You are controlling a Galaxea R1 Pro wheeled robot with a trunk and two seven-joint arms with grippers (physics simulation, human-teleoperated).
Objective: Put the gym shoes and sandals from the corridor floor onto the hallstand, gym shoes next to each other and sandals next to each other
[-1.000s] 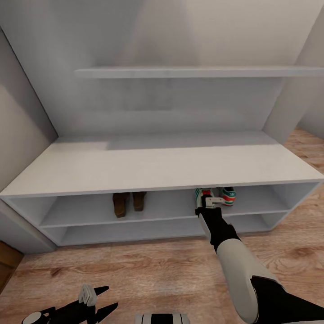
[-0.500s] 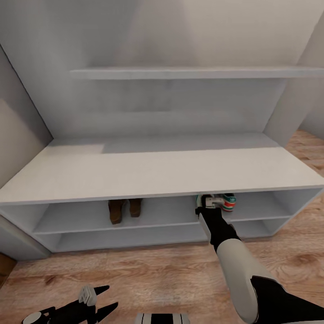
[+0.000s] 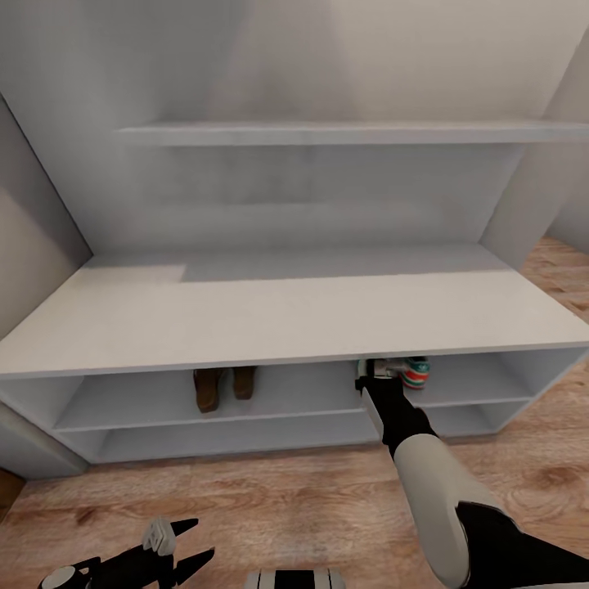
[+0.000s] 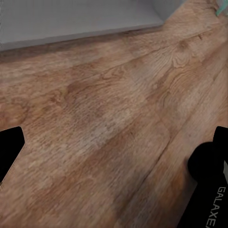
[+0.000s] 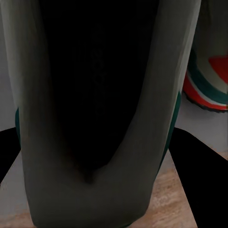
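The light grey hallstand (image 3: 286,307) stands in front of me. In its upper slot the two brown sandals (image 3: 221,388) lie side by side at the left. My right gripper (image 3: 379,367) reaches into that slot at the right, shut on one gym shoe (image 5: 99,104), whose dark opening and off-white rim sit between the black fingers (image 5: 199,161). The other gym shoe (image 3: 415,370) lies right beside it, its red and green heel (image 5: 209,85) showing. My left gripper (image 3: 195,542) hangs open low over the corridor floor (image 4: 109,109), holding nothing.
The bench top's front edge hides much of the upper slot. The lower slot (image 3: 245,433) is bare where it shows. A stepped shelf (image 3: 343,132) runs across the back panel. Grey walls close in at left (image 3: 33,237) and right (image 3: 548,164).
The whole view has shifted, so the bench top, the slot and the shoes sit a little lower in it. The right gripper stays at the slot with the gym shoe. The left gripper has not moved.
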